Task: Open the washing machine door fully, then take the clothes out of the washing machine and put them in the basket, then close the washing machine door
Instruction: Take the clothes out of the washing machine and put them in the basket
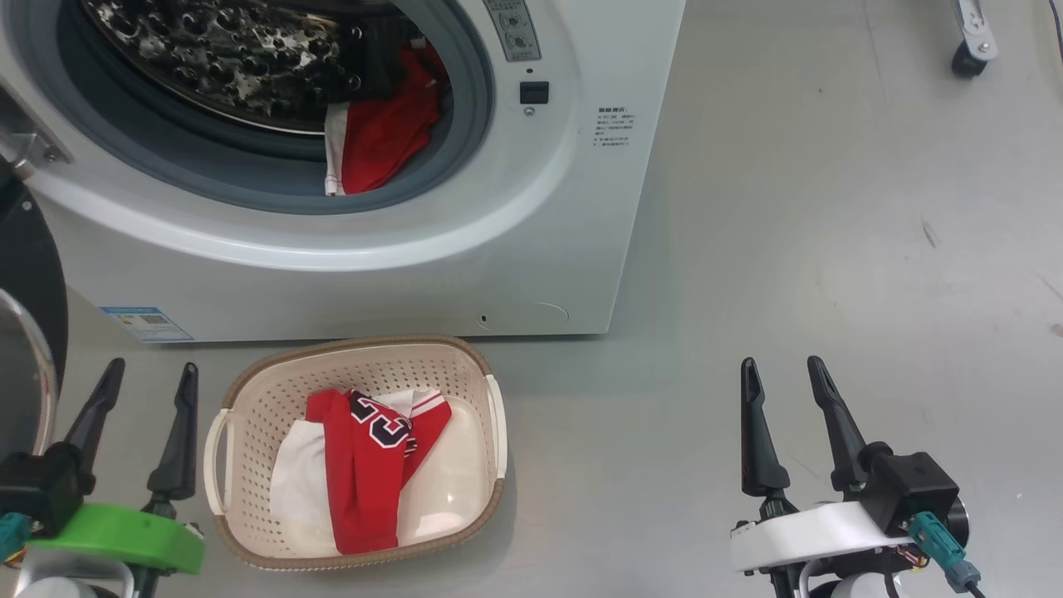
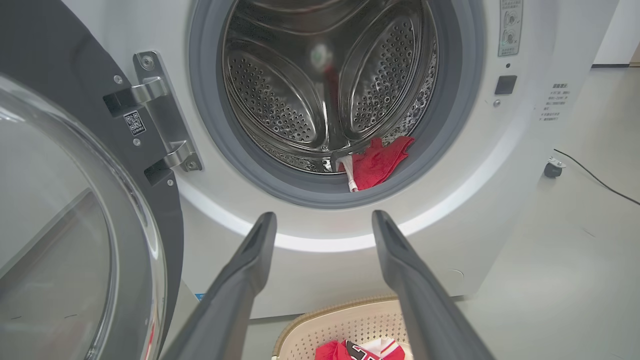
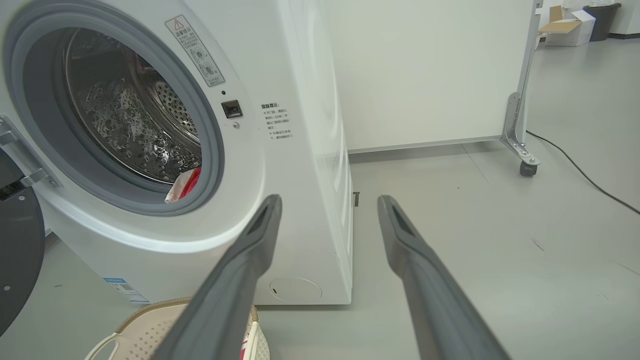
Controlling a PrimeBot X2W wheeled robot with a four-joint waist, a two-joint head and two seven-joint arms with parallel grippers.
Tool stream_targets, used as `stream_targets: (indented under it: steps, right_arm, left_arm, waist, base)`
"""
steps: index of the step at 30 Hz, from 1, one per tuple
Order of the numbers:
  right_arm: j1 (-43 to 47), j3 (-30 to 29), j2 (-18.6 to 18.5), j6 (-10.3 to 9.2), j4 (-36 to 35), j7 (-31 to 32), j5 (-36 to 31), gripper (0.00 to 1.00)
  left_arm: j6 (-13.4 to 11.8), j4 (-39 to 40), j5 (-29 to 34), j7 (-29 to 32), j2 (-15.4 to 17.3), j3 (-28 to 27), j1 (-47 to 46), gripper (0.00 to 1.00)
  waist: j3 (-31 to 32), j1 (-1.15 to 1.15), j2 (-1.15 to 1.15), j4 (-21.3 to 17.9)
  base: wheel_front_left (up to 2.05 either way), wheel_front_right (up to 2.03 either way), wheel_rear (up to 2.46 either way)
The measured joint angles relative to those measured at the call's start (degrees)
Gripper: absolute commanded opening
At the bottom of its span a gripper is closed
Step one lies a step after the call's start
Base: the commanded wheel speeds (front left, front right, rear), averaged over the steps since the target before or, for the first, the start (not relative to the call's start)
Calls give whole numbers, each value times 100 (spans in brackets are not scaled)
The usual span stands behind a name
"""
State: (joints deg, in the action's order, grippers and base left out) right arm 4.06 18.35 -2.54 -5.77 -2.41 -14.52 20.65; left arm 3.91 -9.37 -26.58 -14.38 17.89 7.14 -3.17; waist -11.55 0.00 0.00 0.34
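Observation:
The white washing machine (image 1: 531,249) stands with its door (image 2: 60,240) swung wide open to the left. A red garment with white trim (image 1: 382,137) hangs over the grey seal at the lower right of the drum opening, also visible as red cloth (image 2: 380,162) in the left wrist view. In front of the machine sits the cream basket (image 1: 249,399), holding a red jersey with a black number (image 1: 365,457) and a white piece (image 1: 295,477). My left gripper (image 1: 149,374) is open left of the basket, empty. My right gripper (image 1: 781,367) is open over bare floor to the right, empty.
A white panel on castor wheels (image 3: 522,160) stands to the right behind the machine, with a black cable (image 3: 590,182) running across the grey floor. Cardboard boxes (image 3: 567,25) sit far back. The open door (image 1: 25,274) crowds my left arm.

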Motion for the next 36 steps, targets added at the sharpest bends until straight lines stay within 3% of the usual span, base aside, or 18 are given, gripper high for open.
stream_targets:
  steps: [19,23,30,36]
  right_arm:
    - [-279,589,-4,-101,-400,0,-11,100]
    - [-328,693,-3,-103,-468,0,16,100]
    - [-361,881,-3,-143,-528,0,54,100]
    - [-385,980,-1,-143,-622,0,101,100]
  left_arm:
    - [227,488,-149,196,876,-304,-825,100]
    - [244,437,-301,486,1053,-337,-1039,100]
    - [247,70,-862,1199,1083,-422,-1544,100]
    - [252,-256,-1118,1797,1363,-549,-2111,100]
  waist:
    - [-1072,0,0,-821]
    - [-1253,0,0,-1065]
    - [-1539,0,0,-1461]
    - [-1788,0,0,-1791]
  base:
    - [0,0,0]
    - [0,0,0]
    - [0,0,0]
    - [0,0,0]
